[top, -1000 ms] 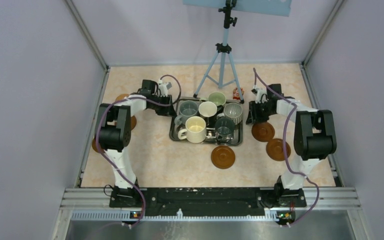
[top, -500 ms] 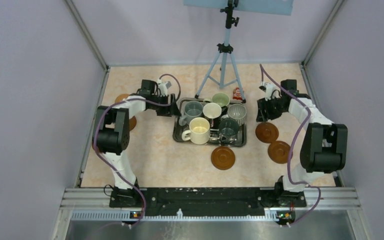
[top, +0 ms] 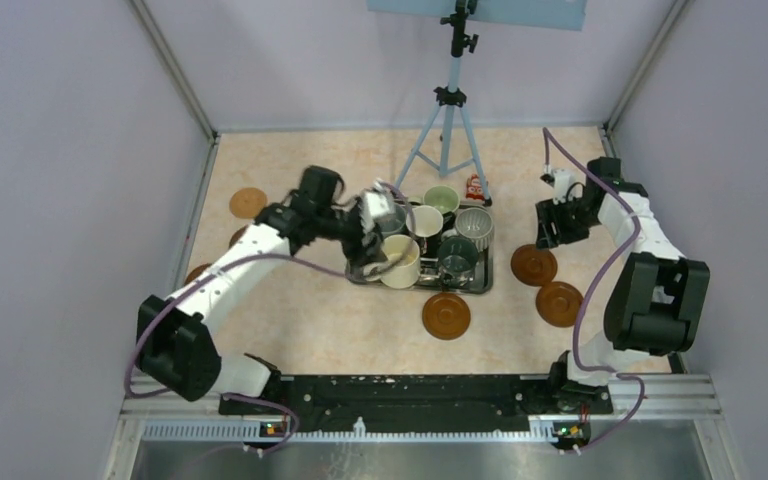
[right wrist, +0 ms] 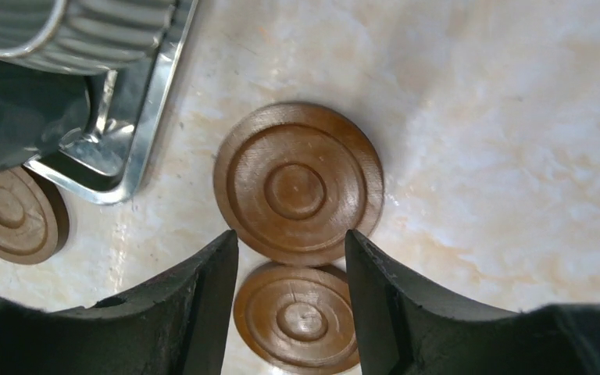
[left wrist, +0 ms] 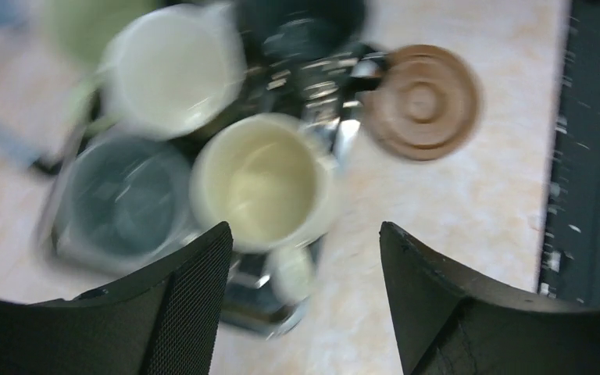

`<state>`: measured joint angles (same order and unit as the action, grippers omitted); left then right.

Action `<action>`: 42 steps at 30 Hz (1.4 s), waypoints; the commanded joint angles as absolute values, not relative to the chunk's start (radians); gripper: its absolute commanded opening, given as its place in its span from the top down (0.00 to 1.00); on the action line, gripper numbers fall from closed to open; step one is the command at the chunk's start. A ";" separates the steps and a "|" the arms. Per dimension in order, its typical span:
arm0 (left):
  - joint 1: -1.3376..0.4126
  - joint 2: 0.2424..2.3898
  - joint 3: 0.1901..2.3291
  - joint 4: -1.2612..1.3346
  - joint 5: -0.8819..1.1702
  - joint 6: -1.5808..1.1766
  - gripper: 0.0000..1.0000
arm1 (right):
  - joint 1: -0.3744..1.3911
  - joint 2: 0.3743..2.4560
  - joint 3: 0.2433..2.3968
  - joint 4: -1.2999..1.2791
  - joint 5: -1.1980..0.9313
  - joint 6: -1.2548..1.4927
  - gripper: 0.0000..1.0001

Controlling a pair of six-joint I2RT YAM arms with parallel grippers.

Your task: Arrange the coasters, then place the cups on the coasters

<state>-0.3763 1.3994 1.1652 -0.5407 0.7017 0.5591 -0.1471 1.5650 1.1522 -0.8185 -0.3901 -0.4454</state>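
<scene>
Six cups stand on a steel tray [top: 485, 278]: pale green [top: 441, 198], white [top: 423, 220], ribbed grey [top: 473, 222], cream [top: 400, 260], dark teal [top: 450, 252] and grey-blue [left wrist: 125, 199]. My left gripper [top: 365, 248] hangs open over the tray's left part. In the blurred left wrist view its jaws [left wrist: 305, 250] frame the cream cup [left wrist: 259, 178] and its handle. My right gripper [top: 548, 236] is open above two coasters [right wrist: 298, 182] [right wrist: 297, 319] right of the tray. It holds nothing.
Further coasters lie in front of the tray [top: 446, 314] and along the left side [top: 248, 202] [top: 197, 272]. A tripod [top: 447, 130] stands behind the tray beside a small red object [top: 475, 187]. Walls close in both sides.
My left arm has swung from the tray's left side to over the cups, and its jaws have opened wide. My right gripper has drawn away to the right and opened.
</scene>
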 commanded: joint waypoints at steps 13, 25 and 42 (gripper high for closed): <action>-1.008 1.761 1.128 -0.264 0.480 0.743 0.48 | -0.186 1.590 1.170 -0.826 -0.320 -0.431 0.47; -1.030 1.796 1.073 -0.519 0.428 0.819 0.61 | -0.186 1.662 1.192 -0.835 -0.317 -0.544 0.48; -0.515 1.475 0.887 -0.819 0.430 0.920 0.56 | -0.164 1.705 1.074 -0.741 -0.269 -0.703 0.45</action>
<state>-0.6621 1.5204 0.8806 -0.7528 0.4507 0.8665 -0.1783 1.6985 1.1114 -0.7826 -0.2852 -0.6407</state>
